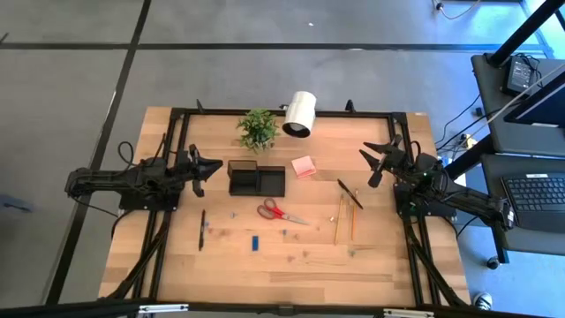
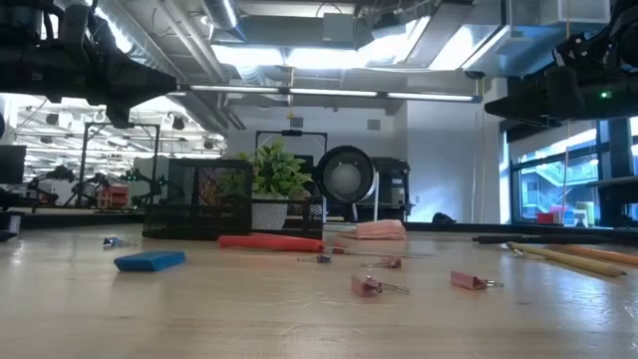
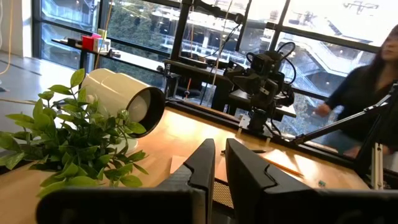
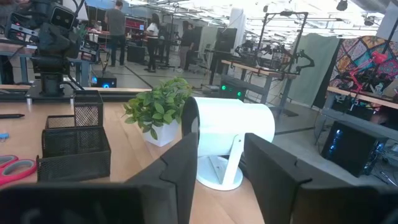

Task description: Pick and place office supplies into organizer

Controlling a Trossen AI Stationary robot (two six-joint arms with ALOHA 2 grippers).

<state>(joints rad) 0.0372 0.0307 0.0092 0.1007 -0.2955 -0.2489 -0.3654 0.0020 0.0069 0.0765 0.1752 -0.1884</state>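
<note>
My left gripper (image 1: 214,165) sits mid-left of the high view, just left of the organizer, fingers (image 3: 200,163) parted by a narrow gap, holding nothing. My right gripper (image 1: 372,165) is at mid-right, spread wider, fingers (image 4: 180,163) well apart and empty, touching nothing.

The organizer (image 1: 256,178) is a black mesh tray just left of centre, one compartment taller; from here I can't see anything inside it. The scissors (image 1: 275,211) lie below it, near centre, red handles toward the left, blades pointing right. Two pencils (image 1: 344,217) lie nearly upright in the picture at centre-right, with a dark pen (image 1: 350,193) slanting just above them. Another pen (image 1: 202,229) lies lower left of the organizer. The pink pad (image 1: 304,166) sits right of the organizer, upper centre. The blue block (image 1: 254,242) is below the scissors. In the low view, small clips (image 2: 369,286) lie scattered in the foreground.
</note>
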